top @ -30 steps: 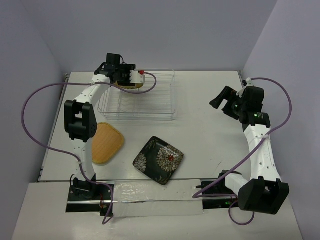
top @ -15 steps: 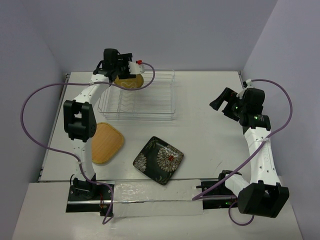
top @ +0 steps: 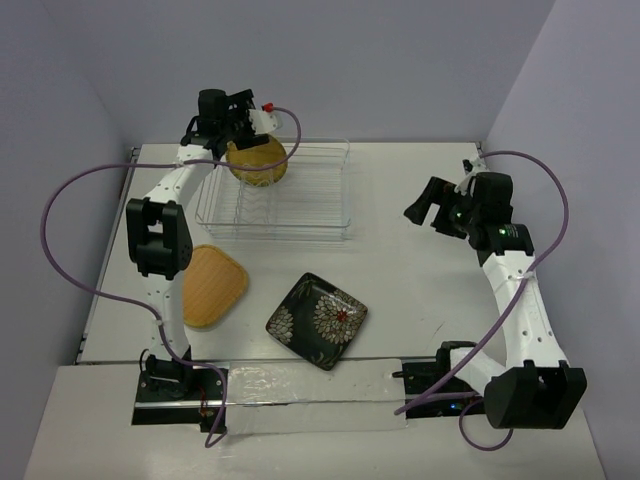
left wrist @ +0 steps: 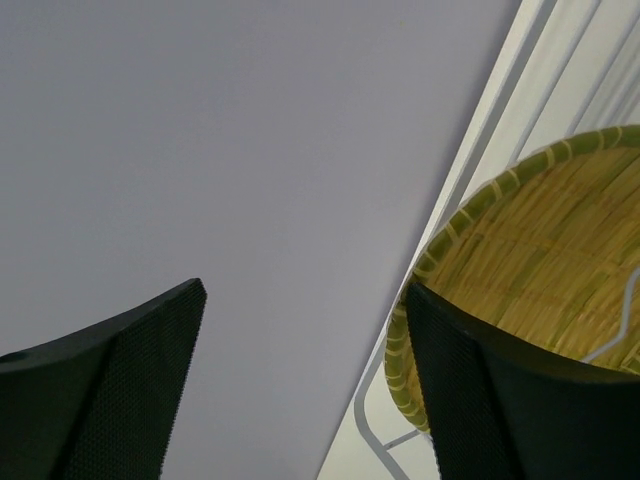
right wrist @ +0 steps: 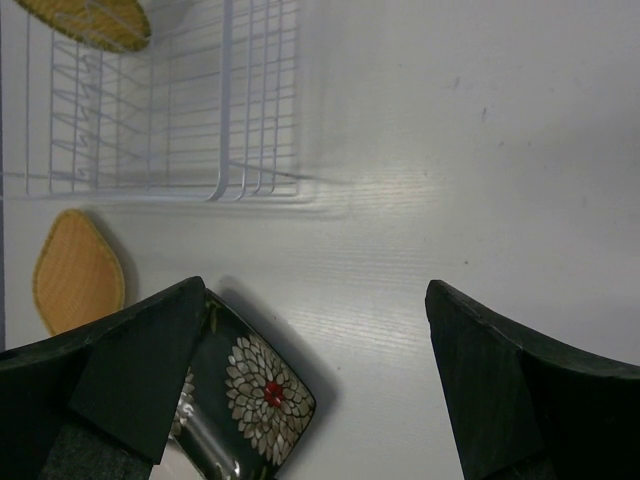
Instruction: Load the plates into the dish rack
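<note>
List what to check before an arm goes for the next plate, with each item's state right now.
1. Yellow plate in the rack: ok, at its far left end.
2. Yellow plate seated firmly between prongs: cannot tell.
3. Left gripper free of the yellow plate: ok, open, nothing between its fingers; the plate's rim is beside one finger.
4. Right gripper ready: ok, open and empty, above the table.
5. Black flowered plate free to grasp: ok, flat on the table, apart from the tan plate.
6. Room left in the rack: ok, the rest of it holds nothing.
</note>
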You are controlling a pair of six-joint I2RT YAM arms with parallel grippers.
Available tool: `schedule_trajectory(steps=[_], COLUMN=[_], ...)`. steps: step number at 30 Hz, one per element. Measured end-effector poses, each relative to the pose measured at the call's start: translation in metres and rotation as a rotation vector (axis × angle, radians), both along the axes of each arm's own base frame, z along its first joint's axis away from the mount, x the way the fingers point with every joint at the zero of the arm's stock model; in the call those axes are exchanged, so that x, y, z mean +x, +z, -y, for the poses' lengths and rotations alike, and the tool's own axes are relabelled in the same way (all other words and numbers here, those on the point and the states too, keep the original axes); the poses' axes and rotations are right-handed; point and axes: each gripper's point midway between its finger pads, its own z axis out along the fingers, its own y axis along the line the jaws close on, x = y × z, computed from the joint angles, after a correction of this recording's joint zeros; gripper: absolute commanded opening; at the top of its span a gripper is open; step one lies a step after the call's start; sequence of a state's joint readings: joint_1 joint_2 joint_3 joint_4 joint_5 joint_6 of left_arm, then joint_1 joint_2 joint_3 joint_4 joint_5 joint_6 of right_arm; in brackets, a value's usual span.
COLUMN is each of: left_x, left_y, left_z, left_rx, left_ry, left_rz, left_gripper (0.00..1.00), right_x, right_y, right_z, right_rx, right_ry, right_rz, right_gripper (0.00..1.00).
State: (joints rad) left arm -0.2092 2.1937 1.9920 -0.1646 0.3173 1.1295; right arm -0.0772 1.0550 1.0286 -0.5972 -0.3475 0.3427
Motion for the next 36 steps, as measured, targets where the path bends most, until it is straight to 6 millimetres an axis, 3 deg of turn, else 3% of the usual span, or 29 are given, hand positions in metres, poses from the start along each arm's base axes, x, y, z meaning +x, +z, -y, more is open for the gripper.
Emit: schedule_trajectory(steps=[6, 9, 12, 15, 20, 21, 23, 25, 26, 31, 33, 36], left_x=[-0.011, -0.033, -0.062, -0.096, -0.153, -0.166, -0.193, -0.224, -0.239, -0.318, -0.346, -0.374], left_y=[0.012, 0.033, 0.069, 0.121, 0.203, 0.215, 0.22, 0.208, 0.19, 0.067, 0.017, -0.028], left_z=[0.011, 0.026, 0.05, 0.068, 0.054, 0.048, 0.042, 0.043, 0.046, 0.091, 0.093, 0.087], left_rx=[-0.048, -0.071, -0.136, -0.282, -0.68, -0.796, -1.007, -1.16, -1.204, -1.216, -1.179, -1.166], left_ry=[-0.001, 0.002, -0.017, -0.027, 0.059, 0.103, 0.169, 0.2, 0.217, 0.322, 0.406, 0.492], left_rz=[-0.015, -0.002, 0.014, 0.024, -0.019, -0.053, -0.162, -0.278, -0.345, -0.735, -0.852, -0.946], left_gripper=[0.99, 0.99, 0.99, 0.99, 0.99, 0.99, 0.99, 0.99, 0.99, 0.99, 0.99, 0.99], right_x=[-0.009, -0.017, -0.029, -0.047, -0.074, -0.081, -0.098, -0.117, -0.125, -0.147, -0.155, -0.17], right_y=[0.002, 0.001, -0.003, -0.015, -0.055, -0.069, -0.1, -0.126, -0.135, -0.146, -0.153, -0.167], right_z=[-0.033, -0.041, -0.04, -0.04, -0.047, -0.049, -0.051, -0.054, -0.056, -0.078, -0.086, -0.101], right_rx=[-0.051, -0.06, -0.063, -0.049, 0.022, 0.04, 0.071, 0.099, 0.113, 0.169, 0.179, 0.192], right_ry=[0.15, 0.187, 0.186, 0.174, 0.177, 0.179, 0.179, 0.178, 0.181, 0.258, 0.292, 0.35], right_rz=[0.02, 0.026, 0.04, 0.028, -0.05, -0.083, -0.163, -0.238, -0.267, -0.312, -0.336, -0.388], right_gripper=[0.98, 0.98, 0.99, 0.99, 0.98, 0.98, 0.98, 0.98, 0.98, 0.98, 0.98, 0.98])
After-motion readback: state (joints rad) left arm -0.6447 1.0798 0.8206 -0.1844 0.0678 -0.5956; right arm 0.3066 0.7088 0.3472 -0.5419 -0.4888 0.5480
